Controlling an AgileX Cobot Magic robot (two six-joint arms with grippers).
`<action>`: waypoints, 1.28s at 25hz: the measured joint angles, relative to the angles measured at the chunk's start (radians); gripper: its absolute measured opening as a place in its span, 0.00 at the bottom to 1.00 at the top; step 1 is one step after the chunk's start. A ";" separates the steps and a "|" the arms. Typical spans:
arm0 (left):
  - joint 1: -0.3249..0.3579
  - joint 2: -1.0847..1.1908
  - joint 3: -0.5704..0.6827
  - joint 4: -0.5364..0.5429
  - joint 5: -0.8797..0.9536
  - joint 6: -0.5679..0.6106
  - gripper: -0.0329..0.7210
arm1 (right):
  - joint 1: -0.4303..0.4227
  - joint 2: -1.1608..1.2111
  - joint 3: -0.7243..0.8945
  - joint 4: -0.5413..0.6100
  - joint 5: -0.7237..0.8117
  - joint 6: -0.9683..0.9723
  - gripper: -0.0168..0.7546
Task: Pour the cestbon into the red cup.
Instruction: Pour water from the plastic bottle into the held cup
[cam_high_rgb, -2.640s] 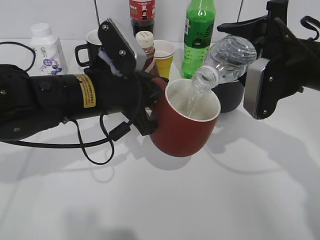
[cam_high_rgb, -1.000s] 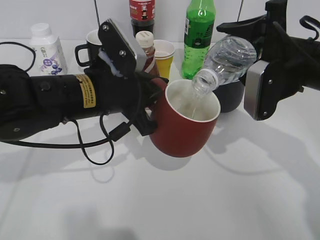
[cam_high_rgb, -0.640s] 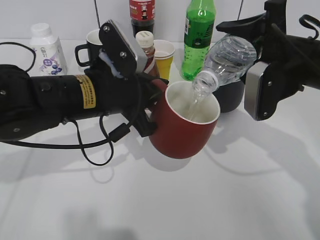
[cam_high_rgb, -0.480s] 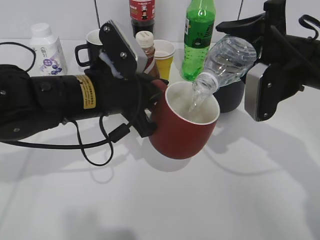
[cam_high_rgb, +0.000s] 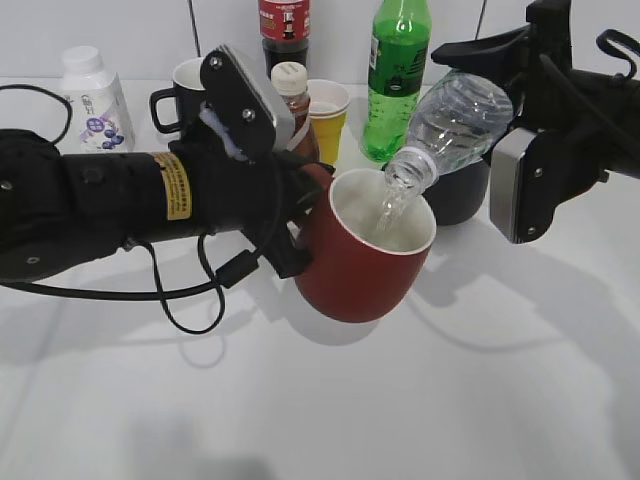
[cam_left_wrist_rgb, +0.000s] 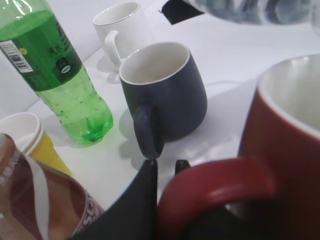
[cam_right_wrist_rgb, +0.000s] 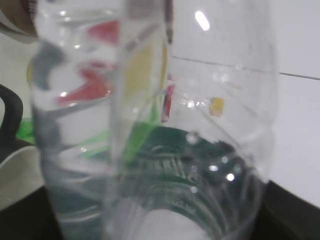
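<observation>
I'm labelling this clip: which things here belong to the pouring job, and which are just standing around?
In use: clear ribbed plastic water bottle in the right claw; squat dark red mug held by the left claw.

Standing around: bright green soda bottle, dark grey mug, white mug, yellow paper cup, white pill bottle.

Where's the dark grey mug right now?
In the exterior view the grey mug stands right of centre, behind the red cup and under the tilted bottle, beside the green soda bottle.

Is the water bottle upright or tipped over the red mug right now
Tipped. The cestbon slants mouth-down over the red cup, with a stream of water running from its neck into the cup.
</observation>
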 joint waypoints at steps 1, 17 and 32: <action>0.000 0.000 0.000 0.000 0.001 0.000 0.13 | 0.000 0.000 0.000 0.000 0.000 -0.001 0.64; 0.000 0.000 0.000 0.002 0.003 0.001 0.13 | 0.000 0.000 -0.001 0.000 -0.001 -0.032 0.64; 0.000 0.000 0.000 -0.065 -0.054 0.004 0.13 | 0.000 0.000 -0.001 0.048 -0.006 0.212 0.64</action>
